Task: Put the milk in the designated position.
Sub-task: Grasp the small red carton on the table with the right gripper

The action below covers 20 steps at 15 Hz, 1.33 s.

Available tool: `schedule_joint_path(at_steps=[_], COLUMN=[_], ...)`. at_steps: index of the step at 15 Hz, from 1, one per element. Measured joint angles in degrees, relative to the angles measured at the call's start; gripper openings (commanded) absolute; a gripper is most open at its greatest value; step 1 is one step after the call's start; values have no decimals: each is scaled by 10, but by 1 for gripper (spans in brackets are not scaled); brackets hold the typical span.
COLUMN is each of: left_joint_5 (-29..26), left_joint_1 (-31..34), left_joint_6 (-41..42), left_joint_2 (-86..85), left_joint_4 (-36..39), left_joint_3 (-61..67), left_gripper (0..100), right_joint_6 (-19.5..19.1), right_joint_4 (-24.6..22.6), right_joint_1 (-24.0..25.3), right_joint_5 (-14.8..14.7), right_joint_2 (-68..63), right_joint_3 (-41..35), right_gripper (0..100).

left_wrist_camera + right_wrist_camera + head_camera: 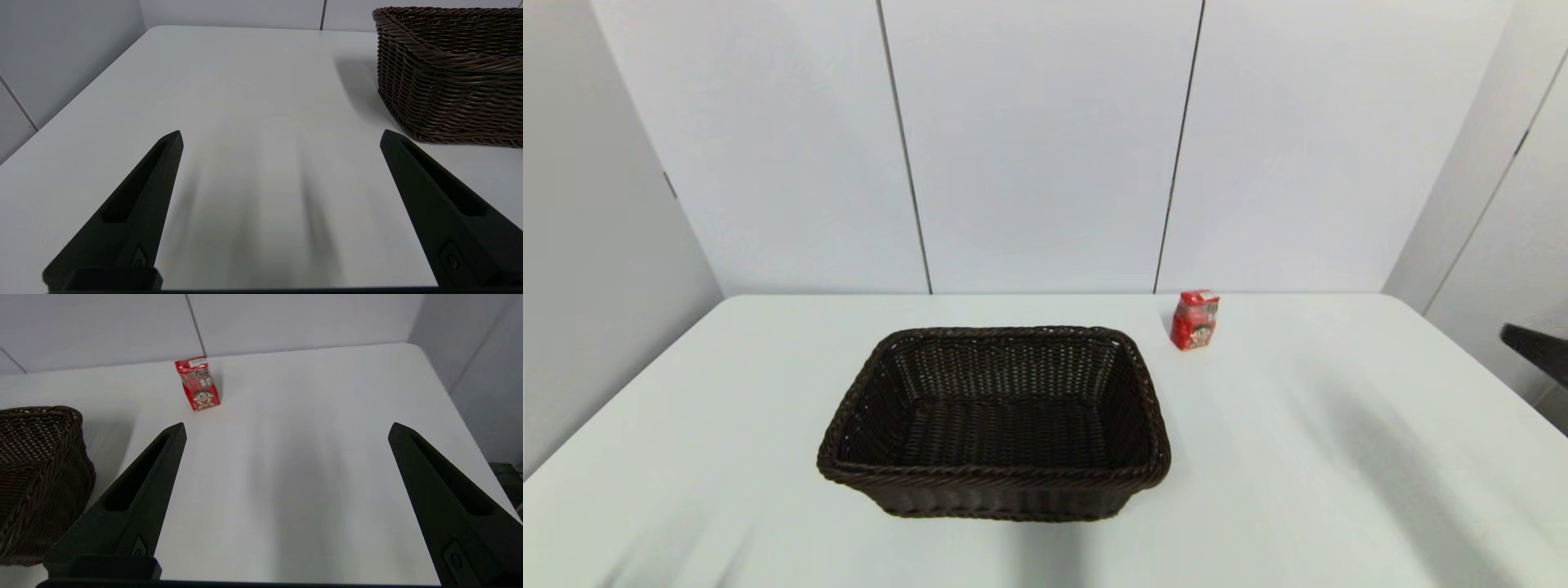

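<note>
Across the white table (1339, 457), the dark wicker basket (996, 482) sits at centre, nothing inside it. Behind its far right corner, near the table's back edge, the milk (1195, 321) stands upright and clear of the basket — cartoon face forward. Only the right gripper's tip shows from the head camera. The left gripper (280, 136) hovers over bare table beside the basket, fingers spread wide; the right gripper (286, 426) is likewise splayed — short of the carton.

Dark brown wicker basket (994, 482) on white table (1339, 457), seemingly empty, pale panelled wall (1045, 139)
</note>
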<state>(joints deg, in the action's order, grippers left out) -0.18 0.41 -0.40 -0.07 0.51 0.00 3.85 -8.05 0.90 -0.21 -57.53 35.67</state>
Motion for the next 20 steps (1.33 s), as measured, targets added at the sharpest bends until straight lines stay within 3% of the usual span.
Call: schedule_joint_path(at_steps=[2, 6, 9, 11, 13, 17, 20], left_joint_5=[0, 0, 0, 0, 0, 0, 0], left_joint_1=[0, 0, 0, 0, 0, 0, 0], left_joint_6=[0, 0, 0, 0, 0, 0, 0], left_joint_2=[0, 0, 0, 0, 0, 0, 0], left_joint_4=[0, 0, 0, 0, 0, 0, 0], left_joint_3=[0, 0, 0, 0, 0, 0, 0], left_gripper=[100, 100, 100, 100, 100, 100, 100], right_joint_6=[-41, -163, -249, -276, -282, -278, -234], right_joint_4=[2, 3, 3, 3, 3, 4, 5], right_joint_1=[1, 2, 6, 11, 19, 30, 31], right_joint_5=[59, 181, 254, 296, 313, 319, 316], right_joint_2=[-106, -299, -424, -493, -556, -637, -675], right_joint_3=[66, 169, 241, 285, 325, 387, 428], right_gripper=[100, 100, 100, 100, 100, 100, 100])
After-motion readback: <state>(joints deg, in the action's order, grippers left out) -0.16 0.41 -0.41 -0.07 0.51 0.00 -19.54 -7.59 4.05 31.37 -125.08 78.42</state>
